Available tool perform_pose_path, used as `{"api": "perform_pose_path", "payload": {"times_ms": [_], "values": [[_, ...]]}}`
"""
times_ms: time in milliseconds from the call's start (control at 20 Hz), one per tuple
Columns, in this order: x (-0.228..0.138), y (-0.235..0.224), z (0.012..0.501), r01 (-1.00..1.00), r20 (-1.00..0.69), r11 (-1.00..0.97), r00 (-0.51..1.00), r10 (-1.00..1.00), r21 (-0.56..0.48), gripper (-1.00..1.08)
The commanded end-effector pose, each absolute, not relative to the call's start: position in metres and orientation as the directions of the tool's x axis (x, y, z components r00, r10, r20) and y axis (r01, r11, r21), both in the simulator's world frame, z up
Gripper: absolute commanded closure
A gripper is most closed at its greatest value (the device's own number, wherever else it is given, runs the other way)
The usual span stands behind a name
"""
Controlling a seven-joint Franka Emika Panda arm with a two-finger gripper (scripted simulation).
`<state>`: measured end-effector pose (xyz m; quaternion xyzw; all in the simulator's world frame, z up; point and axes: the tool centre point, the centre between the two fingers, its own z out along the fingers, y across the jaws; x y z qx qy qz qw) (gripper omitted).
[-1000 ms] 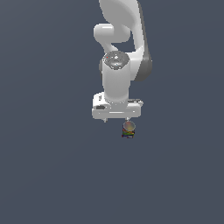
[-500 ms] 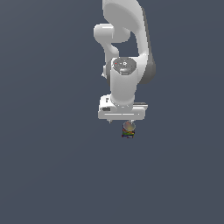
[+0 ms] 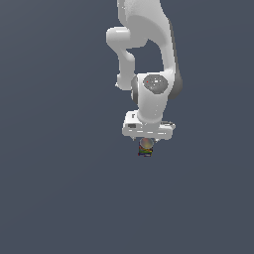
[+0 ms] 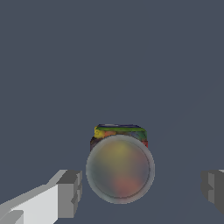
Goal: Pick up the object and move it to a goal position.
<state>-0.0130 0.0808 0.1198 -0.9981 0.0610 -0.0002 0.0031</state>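
Note:
The object [image 3: 145, 147] is a tiny can with a round greyish-pink top and red, green, yellow and blue banded sides. It stands upright on the grey floor. In the exterior view my gripper [image 3: 148, 139] hangs straight above it, and the fingertips poke out below the white hand. In the wrist view the object [image 4: 120, 168] sits between my two grey fingers [image 4: 70, 192], nearer one of them than the other. The gripper [image 4: 142, 190] is open, with visible gaps between both fingers and the can.
A plain grey floor [image 3: 59, 198] surrounds the can on all sides. The white arm [image 3: 149, 59] rises behind the can towards the top of the exterior view.
The hand has shifted slightly towards the exterior view's right and a little lower, and the wrist has turned. The can has stayed where it was.

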Motion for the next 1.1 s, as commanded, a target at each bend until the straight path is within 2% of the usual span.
{"api": "perform_pose_path", "payload": {"times_ms": [0,550,1050], "values": [[-0.016,0.087,0.114,-0.139,0.000,-0.990,0.990,-0.139,-0.003,-0.92],[-0.019,0.094,0.105,-0.154,-0.001,-0.988,0.988,-0.154,0.000,-0.92],[-0.020,0.094,0.062,-0.157,0.000,-0.988,0.988,-0.157,0.000,-0.92]]}}
